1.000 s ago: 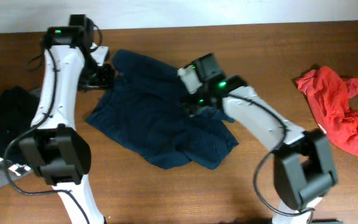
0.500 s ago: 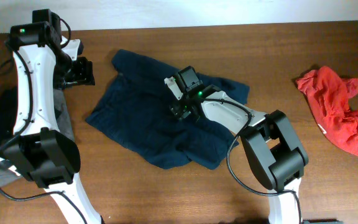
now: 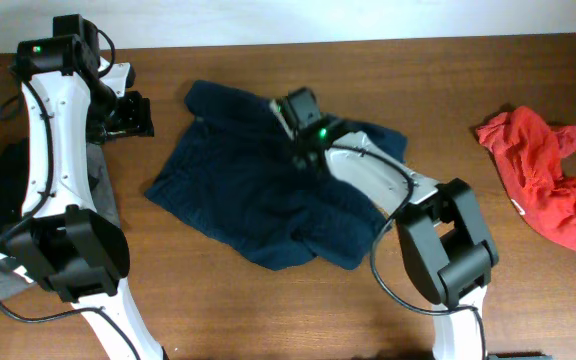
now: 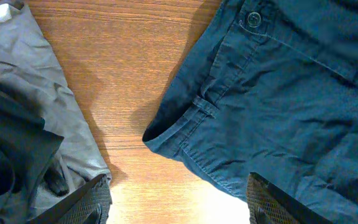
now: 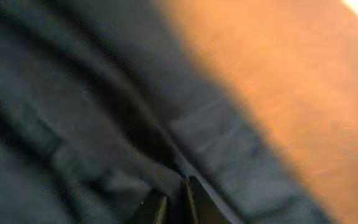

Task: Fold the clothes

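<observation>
Everything is showing blurred, yet the dark navy shorts [image 5: 73, 112] are filling the left and lower frame, lying creased over the wooden table [image 5: 303, 93], which is showing bare at the upper right. At the bottom edge the right gripper [image 5: 176, 202] is pinching a fold of them, its fingertips [image 5: 199, 204] sitting nearly together

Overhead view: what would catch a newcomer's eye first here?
The navy shorts lie crumpled across the middle of the wooden table, with the right claw pinched shut on their fabric near the upper edge. A bright red garment sits bunched at the table's right side. The left claw hangs open over bare wood between the shorts' waistband and a pile of grey and black clothes at the left.
</observation>
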You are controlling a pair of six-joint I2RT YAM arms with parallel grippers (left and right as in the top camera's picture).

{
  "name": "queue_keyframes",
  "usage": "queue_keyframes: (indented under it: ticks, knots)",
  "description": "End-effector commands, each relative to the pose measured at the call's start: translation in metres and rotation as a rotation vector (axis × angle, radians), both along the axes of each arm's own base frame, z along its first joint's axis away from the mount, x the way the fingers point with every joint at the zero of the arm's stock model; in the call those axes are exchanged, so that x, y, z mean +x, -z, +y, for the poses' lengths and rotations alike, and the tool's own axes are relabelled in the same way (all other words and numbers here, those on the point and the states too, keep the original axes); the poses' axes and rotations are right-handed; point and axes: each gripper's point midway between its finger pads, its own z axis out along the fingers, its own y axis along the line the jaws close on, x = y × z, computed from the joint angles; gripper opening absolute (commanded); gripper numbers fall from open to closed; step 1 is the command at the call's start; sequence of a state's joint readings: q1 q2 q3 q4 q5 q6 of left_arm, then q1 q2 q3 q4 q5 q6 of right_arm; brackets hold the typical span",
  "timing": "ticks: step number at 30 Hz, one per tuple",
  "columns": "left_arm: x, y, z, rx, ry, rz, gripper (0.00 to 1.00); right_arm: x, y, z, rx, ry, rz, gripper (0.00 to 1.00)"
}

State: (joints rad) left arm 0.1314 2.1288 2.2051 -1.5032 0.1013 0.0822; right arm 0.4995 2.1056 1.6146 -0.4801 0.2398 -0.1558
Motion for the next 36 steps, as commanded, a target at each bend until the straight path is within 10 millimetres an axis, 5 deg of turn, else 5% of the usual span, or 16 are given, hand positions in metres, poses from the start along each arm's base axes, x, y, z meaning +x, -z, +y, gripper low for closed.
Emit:
queue_keyframes:
  ticks: [1, 7, 11, 15, 23, 24, 28, 32, 36]
  knots:
    - [0.003, -0.009, -0.001, -0.012, -0.007, -0.029, 0.7, 0.037, -0.06, -0.045, 0.037, 0.111, -0.137, 0.13]
    - [0.001, -0.009, -0.001, -0.013, -0.006, -0.025, 0.7, 0.077, -0.068, -0.102, 0.261, 0.169, -0.168, 0.24]
    - [0.0, -0.008, -0.002, -0.014, -0.006, -0.017, 0.7, 0.088, -0.063, -0.142, 0.353, 0.272, -0.159, 0.66]
    - [-0.004, -0.008, -0.002, -0.015, -0.006, 0.0, 0.7, 0.082, -0.058, -0.18, 0.397, 0.351, -0.106, 0.68]
    - [-0.007, -0.007, -0.001, -0.007, 0.0, 0.009, 0.7, 0.023, -0.023, -0.157, 0.431, 0.307, 0.203, 0.69]
    - [-0.008, -0.007, -0.001, -0.008, 0.001, 0.012, 0.7, 0.012, -0.019, -0.148, 0.436, 0.295, 0.252, 0.66]
    - [-0.007, -0.007, -0.001, -0.008, 0.001, 0.012, 0.7, -0.013, -0.011, -0.123, 0.435, 0.254, 0.361, 0.26]
    - [-0.007, -0.007, -0.001, -0.008, 0.0, 0.008, 0.71, -0.016, -0.012, -0.096, 0.445, 0.193, 0.369, 0.17]
    - [-0.005, -0.008, -0.001, -0.007, 0.0, 0.002, 0.71, 0.004, -0.007, -0.082, 0.431, 0.189, 0.285, 0.1]
